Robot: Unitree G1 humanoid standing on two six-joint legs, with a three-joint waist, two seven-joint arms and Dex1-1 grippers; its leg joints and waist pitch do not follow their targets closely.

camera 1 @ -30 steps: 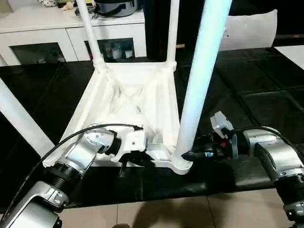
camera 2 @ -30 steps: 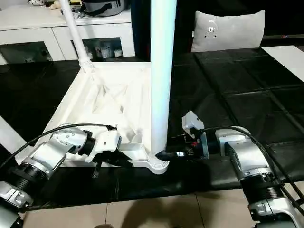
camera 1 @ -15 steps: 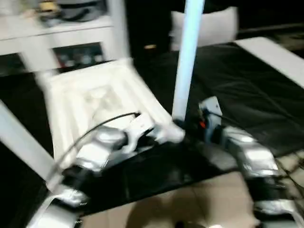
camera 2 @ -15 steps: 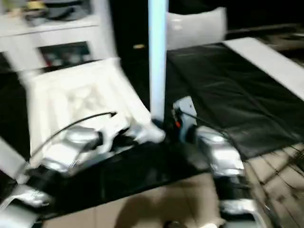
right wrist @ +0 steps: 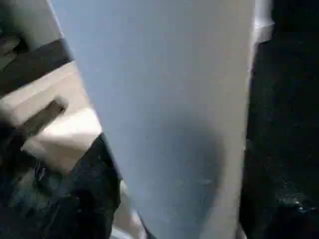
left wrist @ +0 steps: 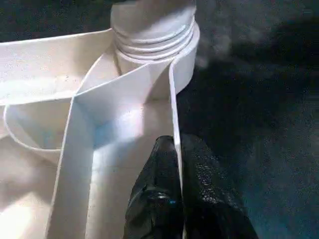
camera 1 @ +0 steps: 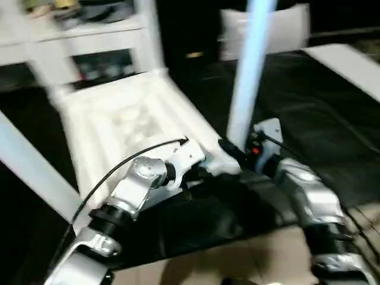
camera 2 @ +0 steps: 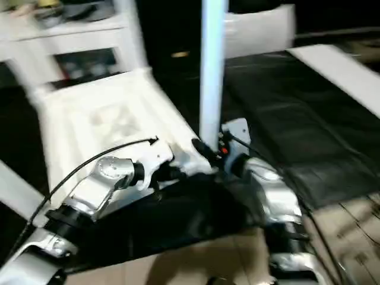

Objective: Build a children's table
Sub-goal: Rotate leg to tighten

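Tabletop [camera 1: 119, 119] lies upside down on the black worktop [camera 1: 332, 119], with its ribs facing up.

Head views: one long white leg [camera 1: 249, 77] stands straight up from the corner nearest the robot's right side. The right tool [camera 1: 231, 151] sits low down, just beside the bottom of this leg, and comes at it from the side. The left tool [camera 1: 202, 173] is at the near edge of the tabletop, close to the same corner. Of the two arms, the right one is nearer the leg.

Left wrist view: the left tool is pressed together on the thin rim [left wrist: 173, 99] of the tabletop, with one black finger on each side of it. Just past the tool is the round corner hole [left wrist: 154, 45]. The end of the leg sits in it, with rings like a screw showing.

Right wrist view: the leg [right wrist: 169, 99] is right in front of the camera and very close. The right tool is partly spread, but I cannot tell if it is gripping the leg.

I think the next move is about this leg. It points up and the right tool meets it sideways, so that tool could grip and turn it. The left tool looks placed to keep the tabletop from sliding.
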